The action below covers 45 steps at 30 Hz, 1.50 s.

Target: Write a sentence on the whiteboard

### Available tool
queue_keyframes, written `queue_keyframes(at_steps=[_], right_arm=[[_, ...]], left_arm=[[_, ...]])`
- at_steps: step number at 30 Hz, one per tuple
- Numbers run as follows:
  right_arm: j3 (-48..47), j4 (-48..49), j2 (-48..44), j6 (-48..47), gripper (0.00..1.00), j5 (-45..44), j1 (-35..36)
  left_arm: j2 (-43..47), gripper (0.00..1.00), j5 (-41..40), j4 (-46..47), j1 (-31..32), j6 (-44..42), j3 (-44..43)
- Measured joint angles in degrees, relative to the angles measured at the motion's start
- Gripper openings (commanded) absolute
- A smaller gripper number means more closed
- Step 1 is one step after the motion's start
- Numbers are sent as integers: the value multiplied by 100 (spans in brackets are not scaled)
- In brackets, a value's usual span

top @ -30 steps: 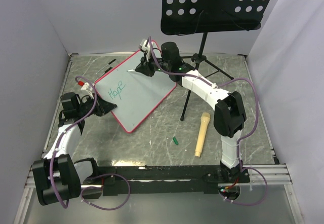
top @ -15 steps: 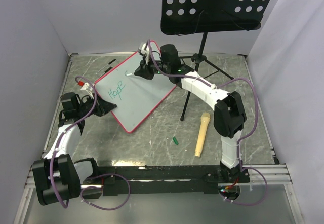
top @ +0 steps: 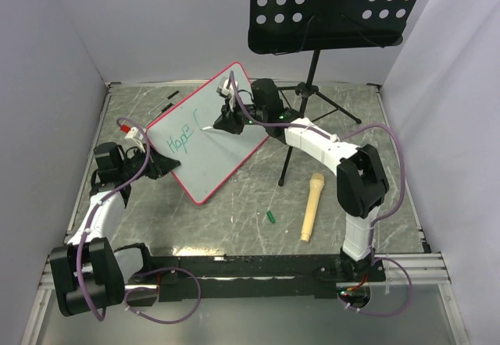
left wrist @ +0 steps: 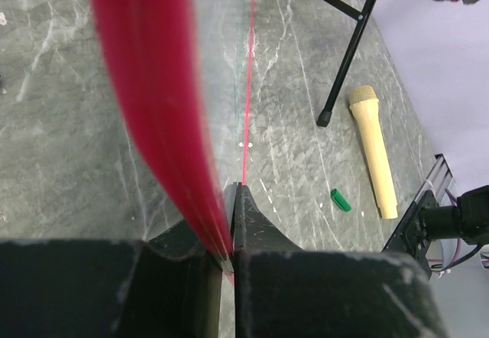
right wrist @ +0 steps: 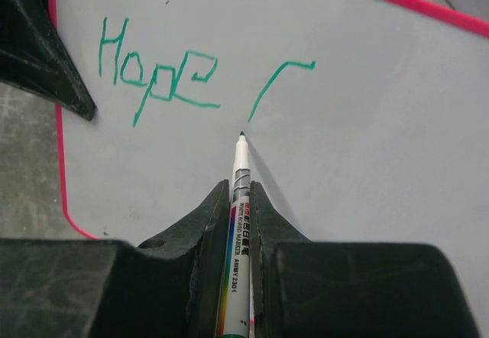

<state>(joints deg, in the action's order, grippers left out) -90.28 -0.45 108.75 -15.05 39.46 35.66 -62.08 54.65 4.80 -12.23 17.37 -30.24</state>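
Teal-green sentence (right wrist: 157,78) is sitting unfinished on the whiteboard (top: 223,146), tilted left of centre. The left gripper (left wrist: 232,200) is pinching its pink-red frame (left wrist: 164,124) steady, and the right gripper (right wrist: 235,193) is clamping the marker (right wrist: 239,162), tip just below 1 stroke.

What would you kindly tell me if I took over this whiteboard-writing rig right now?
Left tool: shut on the whiteboard's pink-red frame, holding the board tilted.
Right tool: shut on the marker, its tip at the board just below the newest stroke; I cannot tell whether it touches.
Done: "Hope" in teal, plus one curved stroke that starts the next word.
Left: the rest of the sentence. The green cap lies on the table.
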Motion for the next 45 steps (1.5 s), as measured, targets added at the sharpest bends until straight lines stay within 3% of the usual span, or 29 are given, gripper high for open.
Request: queue_keyframes(at_steps=[13,29,45], right_arm=[[407,61,-385,72,0,74,0],[-699,11,11,240,0,92,28],[-824,-278,323,238,0,85,74]], left_arm=[[0,1,0,2,4,-15,0],[0,1,9,4,4,-15,0],[0,1,11,4,4,-15,0]])
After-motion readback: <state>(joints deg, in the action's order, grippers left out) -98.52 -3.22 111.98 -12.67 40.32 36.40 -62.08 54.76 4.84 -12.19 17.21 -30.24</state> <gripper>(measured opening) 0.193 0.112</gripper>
